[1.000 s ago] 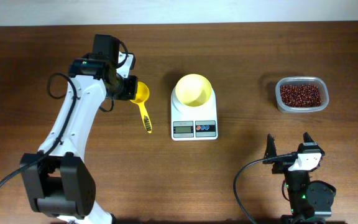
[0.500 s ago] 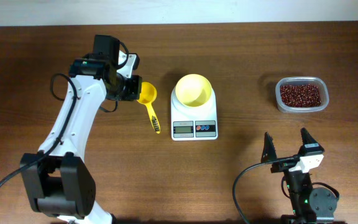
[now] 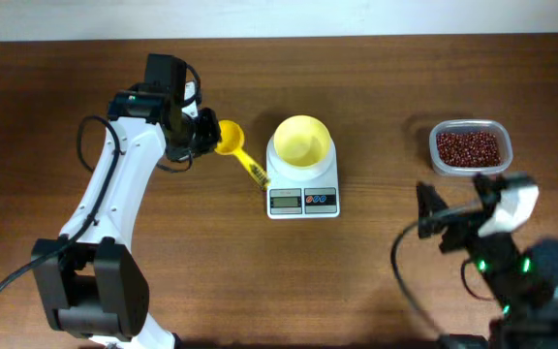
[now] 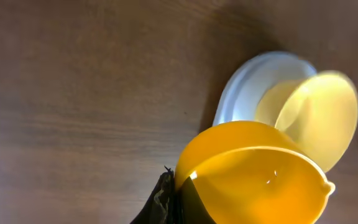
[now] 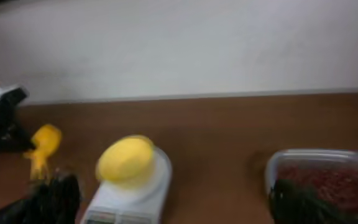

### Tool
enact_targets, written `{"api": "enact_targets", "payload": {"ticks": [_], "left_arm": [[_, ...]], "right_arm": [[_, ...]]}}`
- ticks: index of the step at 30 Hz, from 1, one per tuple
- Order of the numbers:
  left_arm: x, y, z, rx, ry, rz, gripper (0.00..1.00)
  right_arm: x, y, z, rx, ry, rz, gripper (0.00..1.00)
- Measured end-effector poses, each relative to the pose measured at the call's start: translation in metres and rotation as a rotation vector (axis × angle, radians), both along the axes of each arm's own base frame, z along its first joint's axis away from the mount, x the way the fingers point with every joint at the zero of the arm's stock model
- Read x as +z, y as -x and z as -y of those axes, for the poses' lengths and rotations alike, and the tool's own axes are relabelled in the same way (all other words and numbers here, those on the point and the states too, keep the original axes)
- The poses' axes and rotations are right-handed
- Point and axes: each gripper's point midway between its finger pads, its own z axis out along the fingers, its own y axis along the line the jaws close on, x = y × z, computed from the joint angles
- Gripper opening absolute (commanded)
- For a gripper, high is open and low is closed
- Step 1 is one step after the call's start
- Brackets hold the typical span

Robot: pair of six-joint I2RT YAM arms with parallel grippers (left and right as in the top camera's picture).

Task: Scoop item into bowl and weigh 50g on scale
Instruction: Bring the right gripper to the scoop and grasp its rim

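Observation:
My left gripper (image 3: 210, 138) is shut on the cup rim of a bright yellow scoop (image 3: 231, 142), whose handle points at the white scale (image 3: 303, 199). The left wrist view shows the scoop (image 4: 253, 177) empty and filling the lower frame, pinched at its rim by the left gripper (image 4: 178, 194). The pale yellow bowl (image 3: 303, 139) sits empty on the scale. The reddish-brown beans (image 3: 469, 147) lie in a clear container at the right. My right gripper (image 3: 459, 217) hovers open in front of that container, blurred. Its wrist view shows the bowl (image 5: 126, 158), the scale (image 5: 143, 198) and the beans (image 5: 334, 180).
The clear container's rim (image 3: 434, 155) stands near the table's back right. A pale wall (image 5: 179, 43) runs along the table's far edge. The left arm (image 3: 114, 184) stretches across the left side of the table.
The left gripper has swung the scoop to the right, so its handle now reaches the scale's corner. The right arm has risen and moved back toward the bean container.

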Motion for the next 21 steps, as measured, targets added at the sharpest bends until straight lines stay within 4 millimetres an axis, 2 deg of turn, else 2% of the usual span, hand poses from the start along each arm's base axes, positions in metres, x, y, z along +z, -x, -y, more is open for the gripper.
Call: {"api": "enact_targets", "payload": {"ticks": [2,4,8,12,16,18,21], "left_arm": [[0.000,0.001,0.000,0.099,0.034,-0.031,0.00],[0.001,0.002,0.005,0.222,0.106,-0.078,0.00],[0.007,0.005,0.022,0.346,0.253,-0.156,0.00],[0.011,0.007,0.031,0.428,0.331,-0.212,0.00],[0.013,0.010,0.036,0.526,0.390,-0.274,0.00],[0.013,0.010,0.038,0.569,0.409,-0.297,0.00],[0.013,0.012,0.043,0.597,0.418,-0.317,0.00]], "right_arm": [[0.005,-0.014,-0.016,0.094,-0.045,-0.068,0.99],[0.011,-0.035,-0.041,0.259,-0.105,-0.111,0.99],[0.014,-0.052,-0.076,0.505,-0.267,-0.157,0.99],[-0.010,-0.074,-0.087,0.559,-0.478,-0.340,0.95],[-0.050,-0.089,-0.095,0.528,-0.639,-0.560,0.95],[-0.058,-0.091,-0.110,0.563,-0.651,-0.595,0.95],[-0.053,-0.086,-0.140,0.648,-0.623,-0.574,0.95]]}}
